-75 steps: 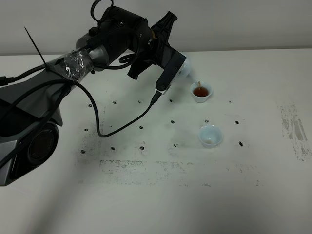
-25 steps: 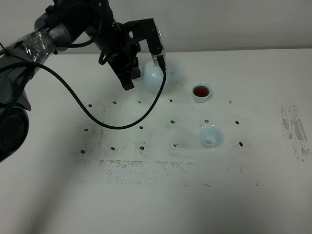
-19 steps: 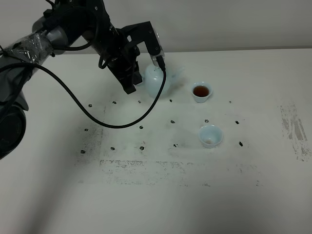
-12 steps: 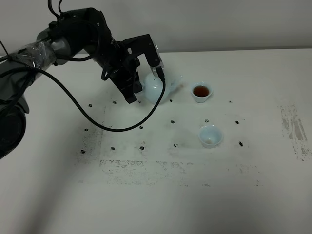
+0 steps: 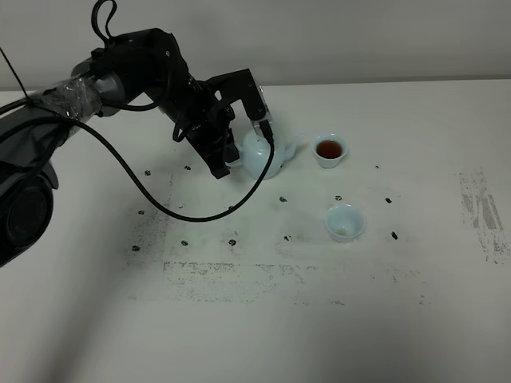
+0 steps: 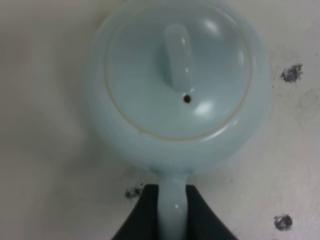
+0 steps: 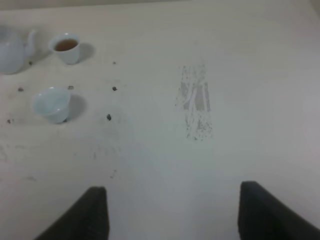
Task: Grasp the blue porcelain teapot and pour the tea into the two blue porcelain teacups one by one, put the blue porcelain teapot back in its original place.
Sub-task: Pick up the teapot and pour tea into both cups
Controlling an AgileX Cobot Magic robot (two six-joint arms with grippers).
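The blue porcelain teapot (image 5: 263,156) is upright and low over the table, its spout pointing right toward the far teacup (image 5: 329,150), which holds dark tea. The near teacup (image 5: 345,222) has only a trace of liquid at its bottom. My left gripper (image 5: 242,146) is shut on the teapot's handle. In the left wrist view the lidded teapot (image 6: 177,85) is seen from above, with its handle pinched between the dark fingers (image 6: 200,217). My right gripper (image 7: 172,215) stands open, far from the teapot (image 7: 10,52) and both teacups (image 7: 66,47) (image 7: 52,104).
A black cable (image 5: 152,191) hangs from the left arm and loops over the table (image 5: 255,319) left of the teapot. Small dark specks dot the white tabletop, and a scuffed grey patch (image 5: 483,211) lies at the right.
The left arm carried the teapot away from the far teacup, brought it level, then moved it lower and slightly nearer over the last second. Both teacups stayed in place.
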